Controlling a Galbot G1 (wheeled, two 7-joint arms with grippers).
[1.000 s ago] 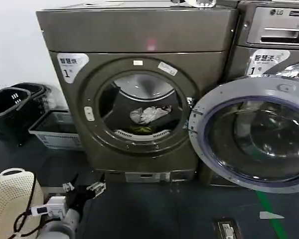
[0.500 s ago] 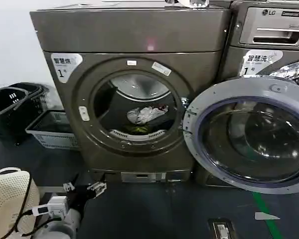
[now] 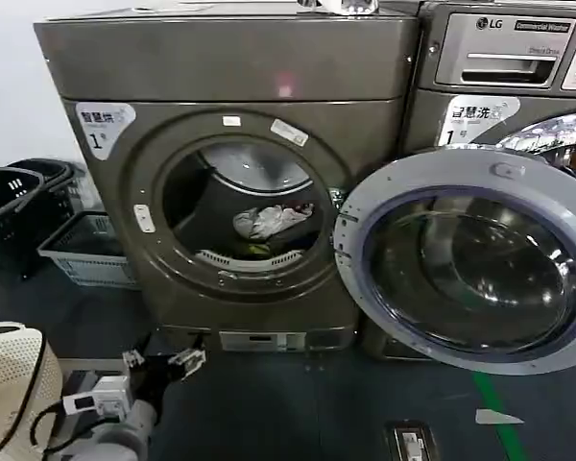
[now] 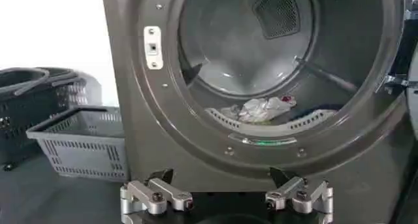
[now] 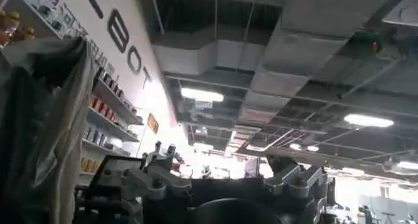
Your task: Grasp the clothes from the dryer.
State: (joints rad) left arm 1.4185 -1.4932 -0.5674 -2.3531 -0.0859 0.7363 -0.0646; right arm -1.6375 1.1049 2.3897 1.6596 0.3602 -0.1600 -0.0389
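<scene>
The dryer (image 3: pixel 240 192) porthole ahead of and above the left gripper (image 3: pixel 163 363) is left unobstructed, the door (image 3: pixel 466 259) swung aside to its right; baskets (image 3: pixel 82 252) are stacked to its left.

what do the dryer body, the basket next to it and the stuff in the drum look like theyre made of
Dryer: seemingly painted or brushed sheet metal, bronze-grey with a soft sheen. Basket: likely moulded plastic, matte grey, with slotted walls. Clothes: soft fabric, whitish-grey, crumpled into folds; fibre unclear.
</scene>
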